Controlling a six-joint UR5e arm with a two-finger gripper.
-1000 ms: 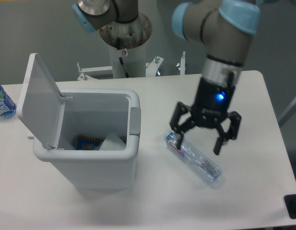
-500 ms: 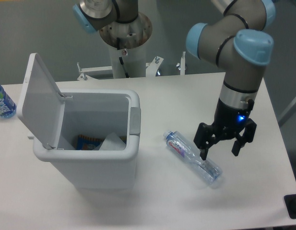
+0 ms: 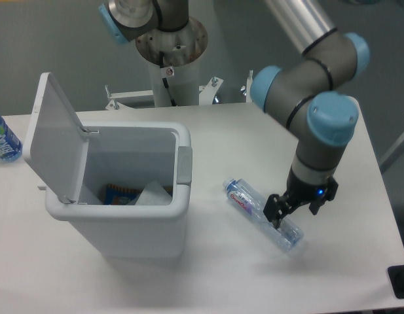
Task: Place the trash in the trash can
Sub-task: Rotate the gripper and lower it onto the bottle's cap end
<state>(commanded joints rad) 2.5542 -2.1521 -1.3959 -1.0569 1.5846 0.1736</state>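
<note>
- The gripper (image 3: 292,213) has travelled rightward along the table and dropped lower over the last second; it now is still well above the base half of the clear bottle (image 3: 262,213).
- Its fingers are still parted, one visible above the near-left side of the bottle body and one toward the far side. They are not yet in contact with the plastic; the bottle has not shifted.
- Judgement: the arm is set for a grasp across the bottle body. Lowering further and closing the fingers are the steps outstanding; lift and transfer follow.
- The bottle lies on its side on the table (image 3: 221,144), blue cap toward the trash can (image 3: 126,196), well apart from it on its right.
- The trash can stands with its lid (image 3: 52,134) swung up. A crumpled white wrapper (image 3: 152,193) already rests inside, beside a dark printed item.
- The pink-red label on the bottle carries print too small to read.
- A second bottle (image 3: 2,139) at the left table edge shows a blue label, also illegible.
</note>
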